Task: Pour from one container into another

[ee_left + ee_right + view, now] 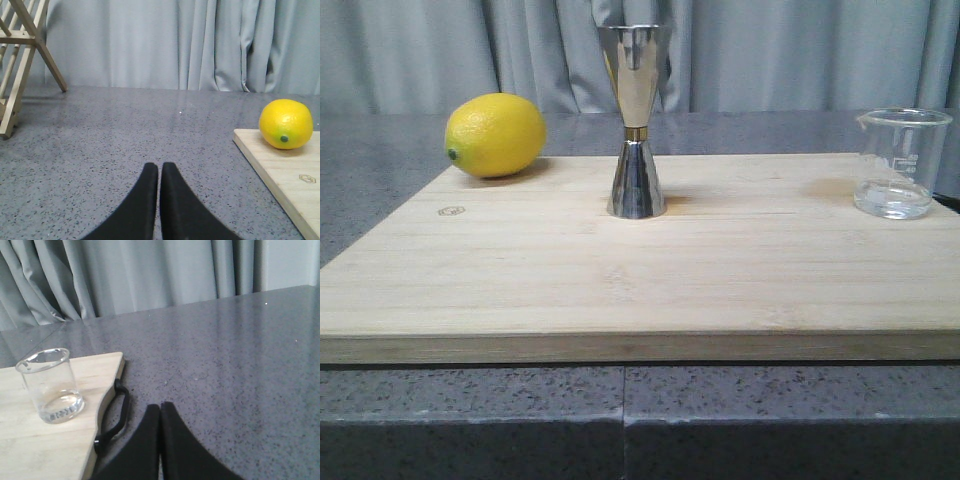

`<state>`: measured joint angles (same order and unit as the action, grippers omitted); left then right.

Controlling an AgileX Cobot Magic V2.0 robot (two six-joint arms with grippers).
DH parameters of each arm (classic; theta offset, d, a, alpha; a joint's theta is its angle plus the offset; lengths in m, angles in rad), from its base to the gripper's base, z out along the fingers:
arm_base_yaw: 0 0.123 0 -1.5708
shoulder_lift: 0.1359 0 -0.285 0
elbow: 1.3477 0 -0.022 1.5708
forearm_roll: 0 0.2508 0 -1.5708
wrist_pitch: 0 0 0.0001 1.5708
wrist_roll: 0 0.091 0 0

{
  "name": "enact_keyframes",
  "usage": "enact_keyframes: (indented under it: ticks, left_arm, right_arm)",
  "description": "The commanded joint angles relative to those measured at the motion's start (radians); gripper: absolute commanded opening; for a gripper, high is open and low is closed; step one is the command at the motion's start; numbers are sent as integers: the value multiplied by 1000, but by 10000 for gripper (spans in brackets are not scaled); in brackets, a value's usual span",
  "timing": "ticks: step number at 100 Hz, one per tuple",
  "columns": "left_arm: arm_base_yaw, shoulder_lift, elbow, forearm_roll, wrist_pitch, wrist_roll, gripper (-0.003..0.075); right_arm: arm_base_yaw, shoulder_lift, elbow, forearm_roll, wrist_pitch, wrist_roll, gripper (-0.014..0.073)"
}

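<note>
The beaker (902, 163) stands upright at the board's (640, 270) right edge, a little clear liquid at its bottom; the jigger (636, 120) stands upright mid-board, its contents hidden from here; whether the pour is over or yet to come, the scene won't say. Right hand (160, 412) moves over bare tabletop (240, 365) just off that edge, fingers pressed together, holding nothing; the beaker is nearer it. Left hand (160, 172), likewise closed and empty, sits out beyond the lemon (286, 124).
</note>
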<state>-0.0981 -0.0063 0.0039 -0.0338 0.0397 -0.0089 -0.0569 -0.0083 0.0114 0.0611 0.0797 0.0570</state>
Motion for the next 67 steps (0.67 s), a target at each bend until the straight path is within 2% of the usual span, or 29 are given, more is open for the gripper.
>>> enact_keyframes:
  ticks: [1,8,67]
  left_arm:
    - [3,-23,28,1,-80,0,-19]
    - [3,-23,28,1,-80,0,-19]
    - [3,-23,28,1,-80,0,-19]
  right_arm:
    - [-6,-20,2,-43,-95,-7,-72]
    - [-6,-20,10,-82,-115,-10,-72]
    - [-6,-20,10,-82,-116,-10,-72]
